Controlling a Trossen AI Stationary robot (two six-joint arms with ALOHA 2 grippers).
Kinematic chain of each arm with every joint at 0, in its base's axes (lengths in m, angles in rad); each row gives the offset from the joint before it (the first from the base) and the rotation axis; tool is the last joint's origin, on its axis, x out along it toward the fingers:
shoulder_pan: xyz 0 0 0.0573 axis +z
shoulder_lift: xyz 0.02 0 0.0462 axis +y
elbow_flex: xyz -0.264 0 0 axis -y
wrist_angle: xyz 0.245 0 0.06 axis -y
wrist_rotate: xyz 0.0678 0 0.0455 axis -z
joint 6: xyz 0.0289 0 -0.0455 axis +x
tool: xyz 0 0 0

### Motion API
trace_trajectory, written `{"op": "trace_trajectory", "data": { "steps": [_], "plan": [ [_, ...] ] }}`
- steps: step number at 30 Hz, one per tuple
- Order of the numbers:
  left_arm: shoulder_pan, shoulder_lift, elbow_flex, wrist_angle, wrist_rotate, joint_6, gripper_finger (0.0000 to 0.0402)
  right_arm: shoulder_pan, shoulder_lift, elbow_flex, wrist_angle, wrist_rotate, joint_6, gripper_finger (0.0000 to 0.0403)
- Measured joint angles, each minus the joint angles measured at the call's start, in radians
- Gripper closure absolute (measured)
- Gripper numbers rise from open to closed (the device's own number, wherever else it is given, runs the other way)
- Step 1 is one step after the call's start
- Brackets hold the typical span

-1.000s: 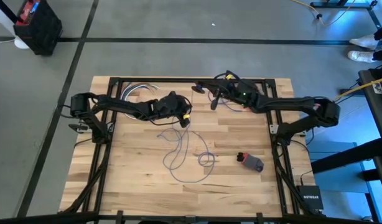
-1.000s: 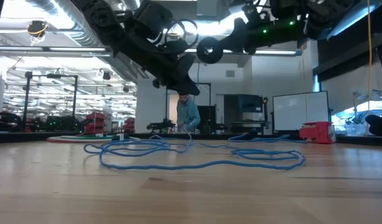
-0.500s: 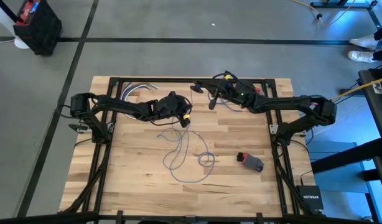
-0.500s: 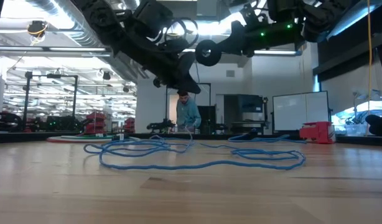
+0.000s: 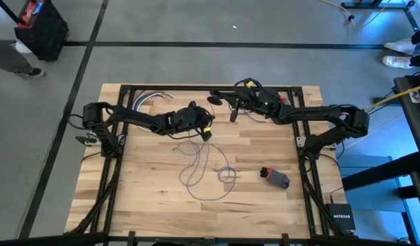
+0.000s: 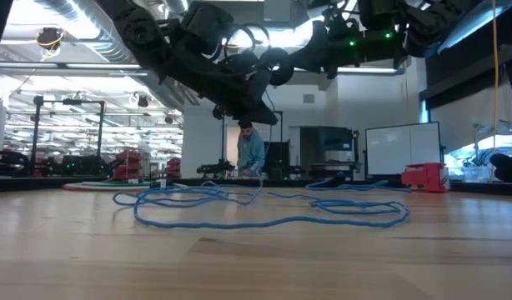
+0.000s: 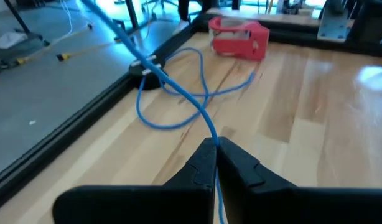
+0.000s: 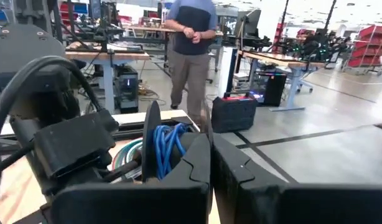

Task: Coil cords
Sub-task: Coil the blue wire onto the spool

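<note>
Hanging above the middle-left of the table (image 5: 148,184), left gripper (image 5: 206,132) with fingers pressed together and pinching the cord (image 5: 208,171), the thin blue line running up between the two dark fingertips in the left wrist view (image 7: 206,127). Trailing from that pinch down onto the wooden top, lying in loose open loops across the centre of the table, seen in the low view as a flat blue tangle (image 6: 264,218) spreading left to right along the boards. Hovering over the far edge of the table, right gripper (image 5: 232,113) with fingers closed tight against each other, tips meeting in the right wrist view (image 8: 209,155); holding of anything between them not determinable. Sitting just beside those right fingers, a dark round disc (image 8: 152,140) on edge with a bundle of blue cord wound against it (image 8: 168,144), the same disc showing as a small dark spot near the far rail from above (image 5: 215,98). Resting on the table well apart from the loops, toward the right side, a red and grey object (image 5: 276,178). Lying near the far left corner, a bunch of pale cables (image 5: 150,100). Standing in the room beyond the table, a person (image 8: 191,50) in a dark top.
</note>
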State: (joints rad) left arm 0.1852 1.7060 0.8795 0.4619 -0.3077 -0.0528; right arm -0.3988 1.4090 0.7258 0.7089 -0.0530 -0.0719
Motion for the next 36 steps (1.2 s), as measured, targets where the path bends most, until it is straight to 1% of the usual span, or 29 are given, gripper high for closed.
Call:
{"op": "trace_trajectory", "data": {
  "steps": [4, 9, 14, 18, 23, 36],
  "plan": [
    [0.010, 0.005, 0.001, 0.000, -0.019, 0.000, 0.0401, 0.000, 0.000, 0.000, -0.003, -0.042, 0.024, 0.0400],
    [0.013, 0.005, 0.001, 0.002, -0.027, -0.008, 0.0401, 0.000, 0.005, 0.000, 0.003, -0.046, 0.027, 0.0400],
    [-0.004, 0.023, 0.001, 0.084, -0.024, 0.012, 0.0401, 0.000, 0.055, 0.000, 0.049, -0.046, 0.032, 0.0400],
    [-0.017, 0.037, 0.001, 0.150, -0.001, 0.029, 0.0401, 0.000, 0.113, 0.000, 0.113, -0.044, 0.042, 0.0400],
    [-0.035, 0.037, 0.001, 0.192, 0.016, 0.042, 0.0400, 0.000, 0.153, 0.000, 0.156, -0.038, 0.030, 0.0400],
    [-0.068, -0.044, 0.003, 0.177, 0.016, 0.078, 0.0400, 0.000, 0.156, 0.001, 0.116, -0.079, -0.070, 0.0400]
  ]
}}
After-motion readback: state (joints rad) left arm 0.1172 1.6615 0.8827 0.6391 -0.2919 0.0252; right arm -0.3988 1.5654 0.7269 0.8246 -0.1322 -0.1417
